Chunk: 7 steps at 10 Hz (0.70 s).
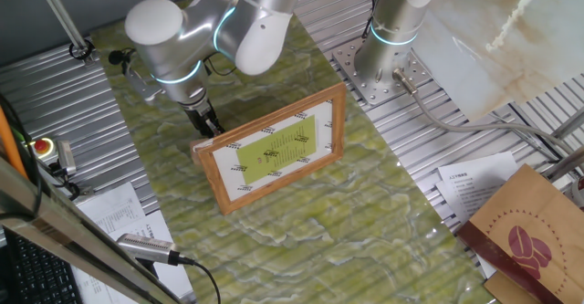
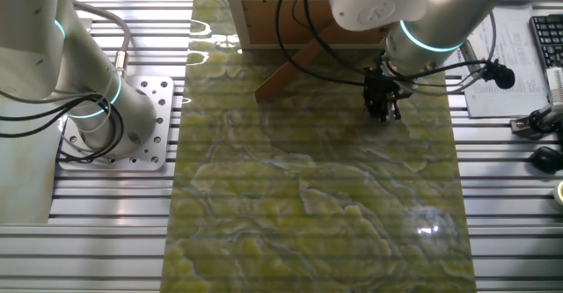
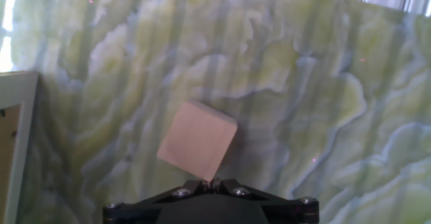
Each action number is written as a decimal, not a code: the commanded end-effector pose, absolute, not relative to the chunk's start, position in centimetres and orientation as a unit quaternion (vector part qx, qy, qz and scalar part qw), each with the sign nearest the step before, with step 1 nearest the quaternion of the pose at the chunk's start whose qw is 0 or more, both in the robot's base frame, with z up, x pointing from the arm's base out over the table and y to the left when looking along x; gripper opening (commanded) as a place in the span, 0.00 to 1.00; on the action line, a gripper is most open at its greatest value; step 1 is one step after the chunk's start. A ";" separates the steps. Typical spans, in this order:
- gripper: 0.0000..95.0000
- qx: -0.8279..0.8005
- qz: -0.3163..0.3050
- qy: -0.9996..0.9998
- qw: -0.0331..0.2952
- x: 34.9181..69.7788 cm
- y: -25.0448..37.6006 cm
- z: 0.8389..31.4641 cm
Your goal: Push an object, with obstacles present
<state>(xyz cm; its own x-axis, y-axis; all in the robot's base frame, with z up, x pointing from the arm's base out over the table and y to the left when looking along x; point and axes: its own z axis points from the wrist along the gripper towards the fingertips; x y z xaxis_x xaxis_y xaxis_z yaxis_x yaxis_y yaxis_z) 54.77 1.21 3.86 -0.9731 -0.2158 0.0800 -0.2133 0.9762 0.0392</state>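
The small light-brown wooden cube (image 3: pixel 197 150) looks light, rigid, likely sliding easily on the marbled green desk (image 3: pixel 303 103); closed gripper (image 3: pixel 211 181) touches its near corner.

Silver-white arm (image 1: pixel 242 21), cyan joint rings, black cables, black screwed jaws.

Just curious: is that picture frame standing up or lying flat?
Standing: the frame leans back on a rear strut on the table.

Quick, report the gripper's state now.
Gripper: closed, fingertips together, holding nothing; its tip sits against the near edge of the wooden cube, beside the picture frame.
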 end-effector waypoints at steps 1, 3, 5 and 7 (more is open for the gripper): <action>0.00 0.101 -0.015 -0.994 0.044 56.1 1.5 4.1; 0.00 0.094 -0.014 -0.995 0.043 57.1 1.7 4.0; 0.00 0.088 -0.014 -0.995 0.043 58.3 2.0 3.8; 0.00 0.085 -0.014 -0.995 0.041 59.2 2.3 3.9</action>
